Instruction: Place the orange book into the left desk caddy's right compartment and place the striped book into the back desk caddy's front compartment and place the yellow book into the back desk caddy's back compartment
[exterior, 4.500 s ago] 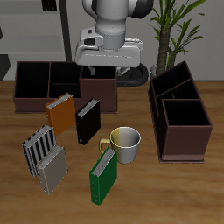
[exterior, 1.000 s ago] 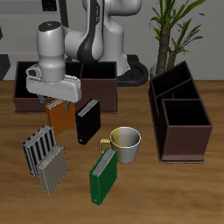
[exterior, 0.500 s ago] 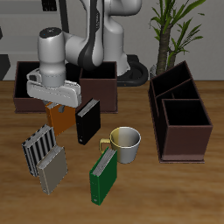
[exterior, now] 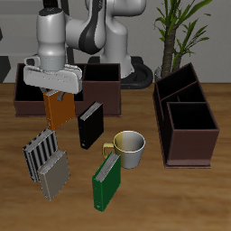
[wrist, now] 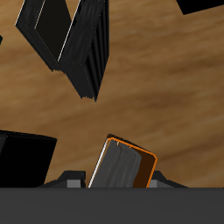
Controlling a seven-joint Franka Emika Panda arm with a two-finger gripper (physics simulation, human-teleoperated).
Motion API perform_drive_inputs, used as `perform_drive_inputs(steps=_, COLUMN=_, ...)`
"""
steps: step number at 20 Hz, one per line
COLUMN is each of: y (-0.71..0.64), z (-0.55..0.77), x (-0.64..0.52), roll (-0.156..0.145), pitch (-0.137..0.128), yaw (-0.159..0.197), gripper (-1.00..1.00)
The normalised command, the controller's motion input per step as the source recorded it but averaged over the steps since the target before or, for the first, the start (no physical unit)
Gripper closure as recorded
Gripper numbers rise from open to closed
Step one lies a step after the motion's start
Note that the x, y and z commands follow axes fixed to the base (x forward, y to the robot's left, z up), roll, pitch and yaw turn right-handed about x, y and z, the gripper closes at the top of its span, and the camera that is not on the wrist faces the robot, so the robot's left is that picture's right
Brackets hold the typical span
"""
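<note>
Wooden table [exterior: 171, 194], potted plant [exterior: 171, 27] behind.

Item, claw [exterior: 56, 90]: clenched on the orange book [exterior: 58, 110], which hangs upright, clear of the table, near the back desk caddy [exterior: 68, 81].

Handling advice: carry high over the black book [exterior: 90, 124] and mug [exterior: 130, 147] toward the left desk caddy [exterior: 185, 119]; keep the book vertical, lower into the right compartment.

Striped book [exterior: 40, 151]: upright on the table's left side.

Change: half a second ago the book was lower; it has since risen.

Wood-grain table [exterior: 153, 194], matt; mug [exterior: 130, 147] perhaps glazed ceramic.
</note>
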Motion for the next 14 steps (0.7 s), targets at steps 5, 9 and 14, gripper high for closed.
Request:
perform_drive_inputs(steps=5, y=0.19, z=0.98, x=-0.12, roll=-0.054, pitch=-0.048, yaw=0.092, gripper=1.00)
perform_drive_inputs(steps=9, y=0.36, z=0.66, x=-0.04, roll=-0.054, pitch=0.058, yaw=0.086, gripper=1.00)
perform_drive_inputs(steps=14, y=0.75, z=0.73, x=-0.11, roll=0.012, pitch=-0.018, yaw=0.117, gripper=1.00)
